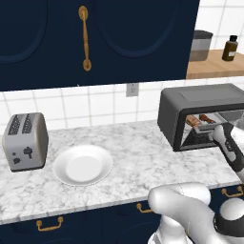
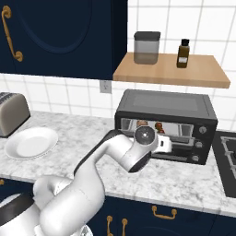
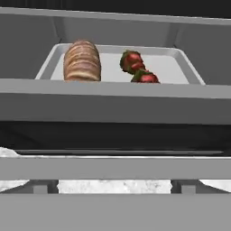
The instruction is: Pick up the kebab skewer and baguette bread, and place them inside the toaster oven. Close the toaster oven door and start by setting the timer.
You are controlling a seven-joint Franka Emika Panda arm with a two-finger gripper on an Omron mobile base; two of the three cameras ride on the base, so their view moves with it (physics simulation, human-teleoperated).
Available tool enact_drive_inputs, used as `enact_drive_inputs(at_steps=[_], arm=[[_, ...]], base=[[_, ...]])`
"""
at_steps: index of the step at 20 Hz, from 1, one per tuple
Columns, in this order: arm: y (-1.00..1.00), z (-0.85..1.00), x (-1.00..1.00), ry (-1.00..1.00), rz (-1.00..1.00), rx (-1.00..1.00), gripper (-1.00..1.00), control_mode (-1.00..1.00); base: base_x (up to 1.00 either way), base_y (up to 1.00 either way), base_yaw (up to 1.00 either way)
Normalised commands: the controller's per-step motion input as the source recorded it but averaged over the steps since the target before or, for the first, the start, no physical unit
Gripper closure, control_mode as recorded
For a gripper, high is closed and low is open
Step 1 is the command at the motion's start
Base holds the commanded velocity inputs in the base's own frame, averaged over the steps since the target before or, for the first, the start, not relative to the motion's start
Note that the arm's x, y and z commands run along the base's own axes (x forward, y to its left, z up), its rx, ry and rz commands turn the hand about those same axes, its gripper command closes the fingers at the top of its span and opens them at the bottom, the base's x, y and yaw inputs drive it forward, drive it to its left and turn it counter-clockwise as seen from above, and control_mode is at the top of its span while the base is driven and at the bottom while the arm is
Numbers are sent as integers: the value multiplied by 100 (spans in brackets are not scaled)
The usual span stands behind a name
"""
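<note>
Both foods are sitting inside the toaster oven (image 2: 166,126) on its tray (image 3: 169,67): baguette bread (image 3: 82,62) on the left in the hand view, kebab skewer (image 3: 137,68) just beside it on the right. The toaster oven door (image 3: 113,168) is only partly open, bar handle nearest the camera. Gripper (image 1: 224,132) is hovering in front with jaws spread wide, gripping nothing.

Step in hand, by my reading: closing the door. Best done by getting under the handle and lifting evenly, mid-bar.

Both foods are lying with long axes running front-to-back into the cavity, 2 roughly parallel lines
</note>
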Motion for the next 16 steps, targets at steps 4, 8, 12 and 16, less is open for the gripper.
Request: enact_drive_inputs(at_steps=[4, 8, 12, 16], arm=[[0, 30, 86, 0, 0, -16, -100, -100], [3, -12, 16, -7, 0, -15, -100, -100], [12, -19, 49, -12, 0, -19, -100, -100], [0, 1, 51, -3, -1, -16, -100, -100]], base=[[0, 0, 0], [0, 0, 0], [0, 0, 0], [0, 0, 0]])
